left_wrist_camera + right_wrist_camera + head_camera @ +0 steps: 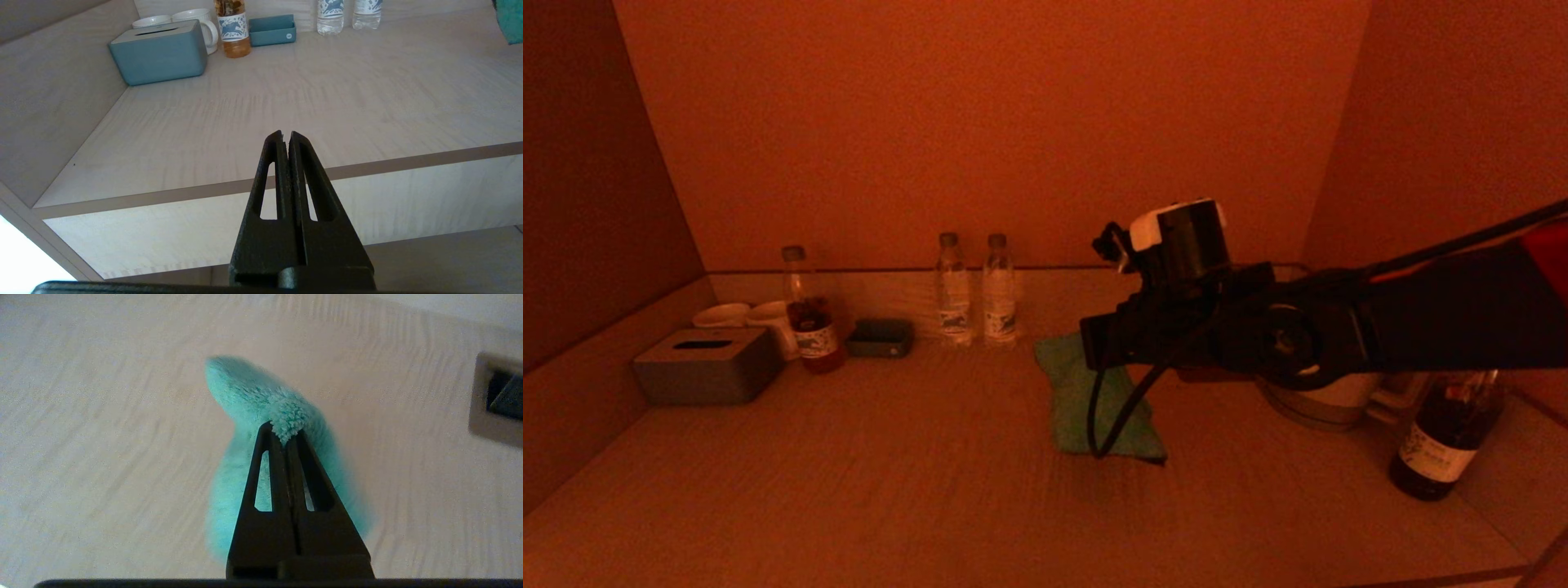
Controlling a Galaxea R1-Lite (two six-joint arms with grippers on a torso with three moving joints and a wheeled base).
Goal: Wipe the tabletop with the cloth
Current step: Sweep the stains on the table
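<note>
The green cloth [1072,400] lies near the middle of the pale wood-grain tabletop [890,482], a little toward the back. My right gripper [284,435] is shut on a bunched fold of the cloth [245,396], whose upper end is pinched up. The rest trails down onto the tabletop [81,416]. In the head view the right arm reaches in from the right and its wrist [1176,327] hides the fingers. My left gripper [284,136] is shut and empty, parked in front of the tabletop's front edge [408,163]. A corner of the cloth [510,22] shows in the left wrist view.
At the back left stand a grey tissue box [707,365], two white mugs [743,317], a red-brown drink bottle [810,318] and a small dark tray [880,337]. Two water bottles [976,290] stand at the back centre. A pale kettle [1327,400] and a dark bottle [1441,441] stand at the right. Walls close three sides.
</note>
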